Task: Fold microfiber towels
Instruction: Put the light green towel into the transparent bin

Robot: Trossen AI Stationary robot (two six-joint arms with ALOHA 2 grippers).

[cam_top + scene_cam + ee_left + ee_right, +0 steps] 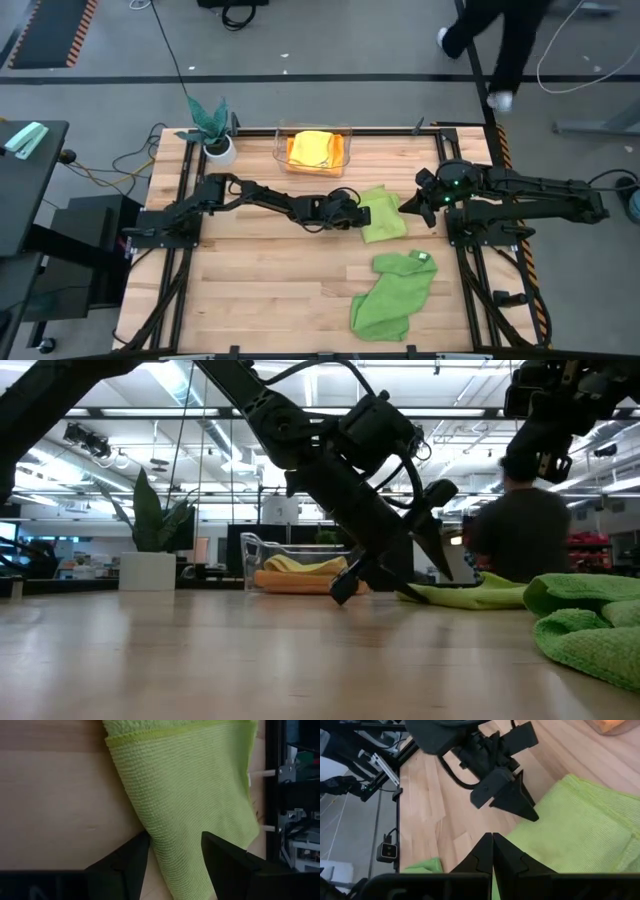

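The lime green towel (pixel 384 214) lies a little right of centre in the high view, already doubled over, with its long axis running from the top of the picture toward the bottom. Its left edge is the one that matters: the left gripper (pixel 357 212) sits right on that edge, and in the left wrist view you see the cloth running straight between its two fingers (pixel 131 862), which stand wide apart with the towel lying loose between them, not pinched. So for you the towel lies dead ahead of the left fingers and to their right in the high view; a close would likely catch that edge.

The left arm stretches low from the left side of the bench (pixel 270 300), wrist tipped down so the tips nearly meet the wood in the low view.

The right gripper (pixel 428 204) hovers raised just off the towel's right edge, its fingers shut together on nothing, as the right wrist view shows.

The larger mid-green towel (pixel 392 295) lies crumpled lower right; the yellow towel (pixel 313 146) and orange towel (pixel 296 152) rest in the clear bin (pixel 281 135) at top centre.
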